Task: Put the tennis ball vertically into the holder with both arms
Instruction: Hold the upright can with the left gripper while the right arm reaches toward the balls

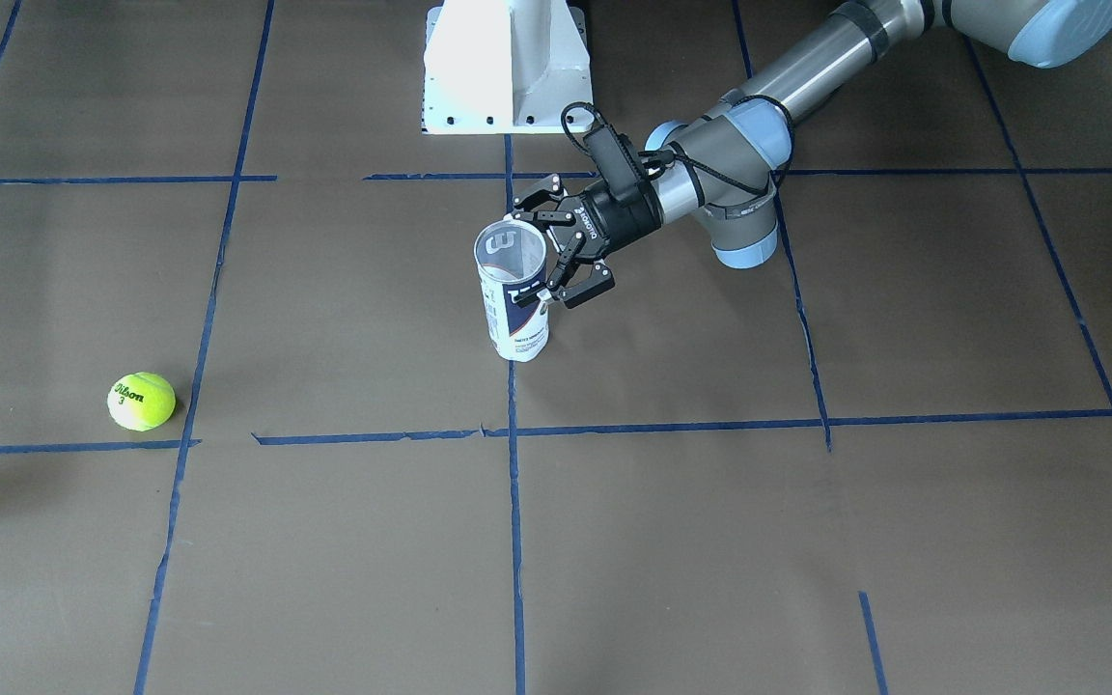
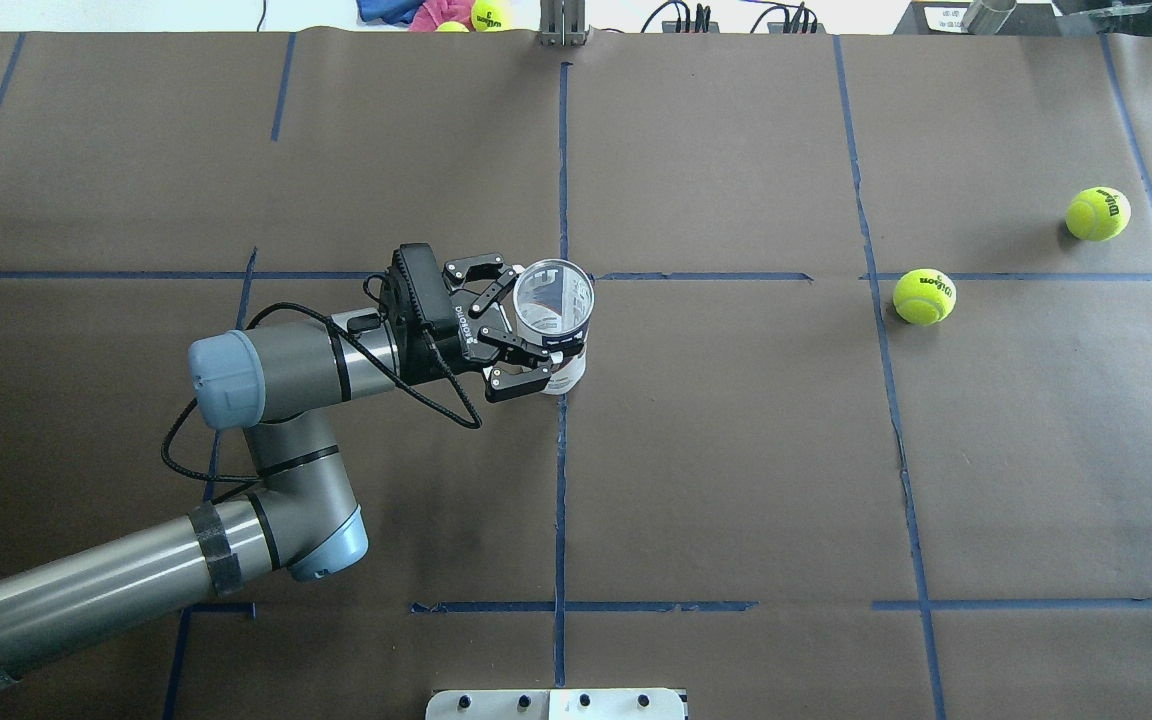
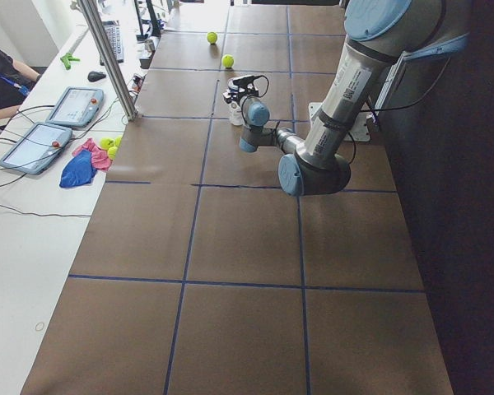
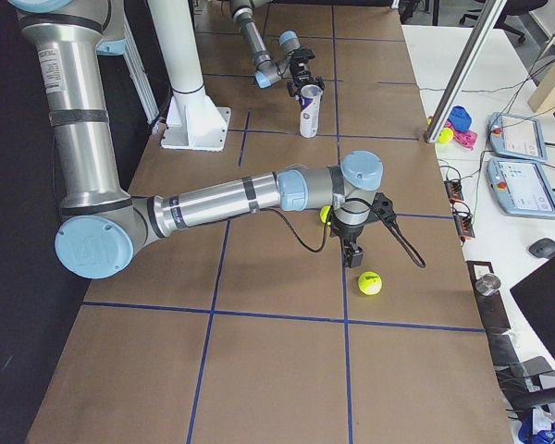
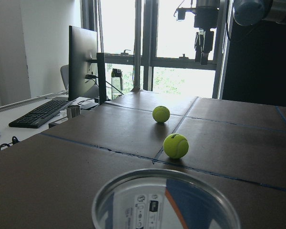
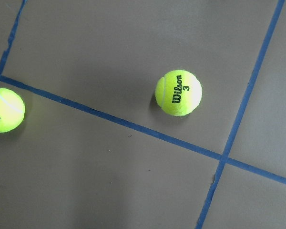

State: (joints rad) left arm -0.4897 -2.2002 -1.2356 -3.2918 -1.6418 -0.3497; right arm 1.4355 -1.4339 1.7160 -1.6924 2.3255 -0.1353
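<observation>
One tennis ball (image 6: 178,93), black "Wilson 3" print; holder (image 1: 514,299), "W" label.

Brown table (image 2: 736,450), blue tape grid (image 2: 559,500). Holder (image 1: 515,309) upright mid-table. Tennis ball (image 2: 924,297) and second ball (image 2: 1097,213) near each other.

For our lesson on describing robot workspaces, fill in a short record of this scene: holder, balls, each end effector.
Holder: the holder stands upright on the table, top open, no ball inside.
Balls: nearer tennis ball and farther tennis ball lie apart on the robot's right.
Left end effector: open at the holder's upper part; contact unclear.
Right end effector: hangs above the balls; open or shut unclear.
</observation>
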